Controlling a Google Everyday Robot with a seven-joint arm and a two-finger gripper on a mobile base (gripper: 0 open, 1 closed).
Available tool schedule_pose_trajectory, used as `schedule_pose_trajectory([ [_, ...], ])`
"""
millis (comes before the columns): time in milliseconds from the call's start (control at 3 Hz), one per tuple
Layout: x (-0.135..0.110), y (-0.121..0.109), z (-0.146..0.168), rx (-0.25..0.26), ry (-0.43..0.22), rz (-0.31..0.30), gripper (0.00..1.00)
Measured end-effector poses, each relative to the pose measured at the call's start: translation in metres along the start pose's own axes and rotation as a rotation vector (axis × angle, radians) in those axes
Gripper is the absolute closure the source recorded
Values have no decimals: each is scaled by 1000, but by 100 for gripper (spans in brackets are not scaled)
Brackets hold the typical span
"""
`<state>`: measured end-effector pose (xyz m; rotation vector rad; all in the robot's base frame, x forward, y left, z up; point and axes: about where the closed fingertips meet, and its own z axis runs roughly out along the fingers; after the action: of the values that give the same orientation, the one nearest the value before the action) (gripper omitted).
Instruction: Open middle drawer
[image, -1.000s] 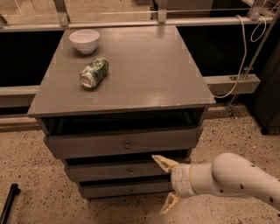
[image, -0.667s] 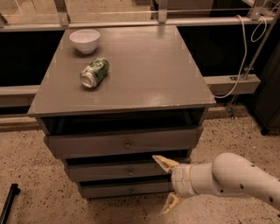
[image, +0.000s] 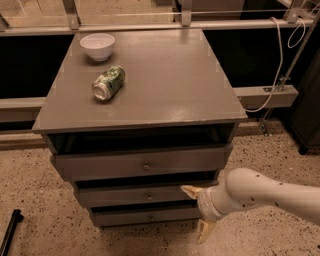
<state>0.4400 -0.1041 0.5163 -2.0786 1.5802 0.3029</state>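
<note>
Grey-painted wooden cabinet (image: 165, 95) with 3 knobbed drawers stands on a speckled floor (image: 35, 200). The low-fronted grey middle drawer (image: 120, 196) sits under the taller top drawer (image: 100, 166) and above the bottom drawer (image: 125, 218); its small round knob (image: 149, 197) is bare. White arm reaches in from the right. Cream two-finger gripper (image: 198, 211) is at the drawer stack's right end, released, jaws spread wide, grasping nothing. Upper finger (image: 191, 190) lies at the middle drawer's front; contact unclear. On top: white ceramic bowl (image: 97, 46), and a crumpled green can (image: 109, 83) on its side.
</note>
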Motion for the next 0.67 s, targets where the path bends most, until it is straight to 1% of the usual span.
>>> schedule_pose_trajectory([
  [333, 43, 4, 22, -22, 51, 43, 0],
  [667, 65, -6, 40, 16, 66, 51, 0],
])
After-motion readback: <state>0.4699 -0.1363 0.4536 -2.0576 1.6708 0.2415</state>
